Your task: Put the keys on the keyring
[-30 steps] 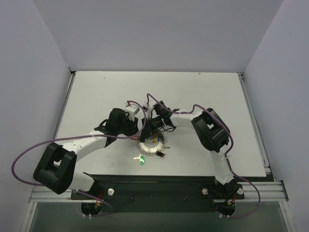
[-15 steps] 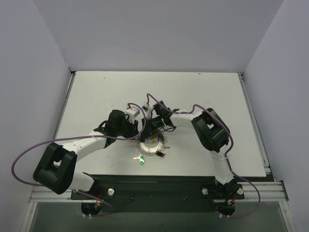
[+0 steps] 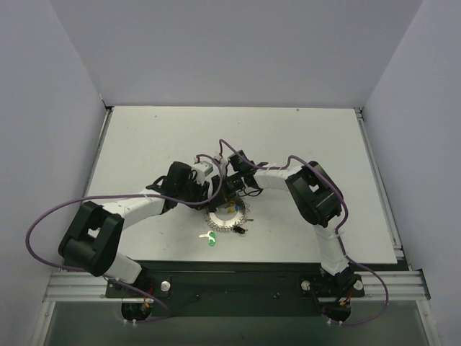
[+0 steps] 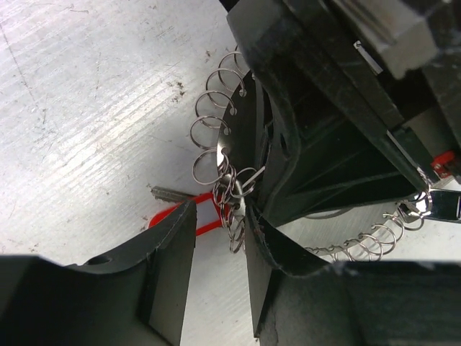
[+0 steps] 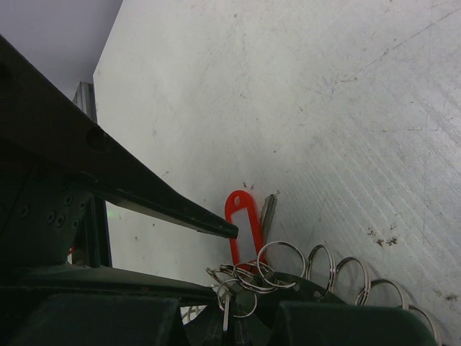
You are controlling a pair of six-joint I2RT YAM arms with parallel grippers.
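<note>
Top view: keyring [image 3: 225,216] lies mid-table [image 3: 144,144], a green-headed key [image 3: 211,238] loose at its 7 o'clock; left wrist view: left gripper [image 4: 220,238], fingers apart, straddles small rings [image 4: 212,133] and a red tag [image 4: 205,207]; right wrist view: right gripper [image 5: 227,317] clamped on the keyring.

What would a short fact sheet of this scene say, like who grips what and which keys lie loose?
Keyring: on the table, between both arms
Right jaws: shut on the keyring's wire
Left jaws: apart, astride the red tag and small rings
Loose key: green-headed key, nearer the arm bases, off the ring
Black-headed key: at the ring's rim; attachment unclear
</note>
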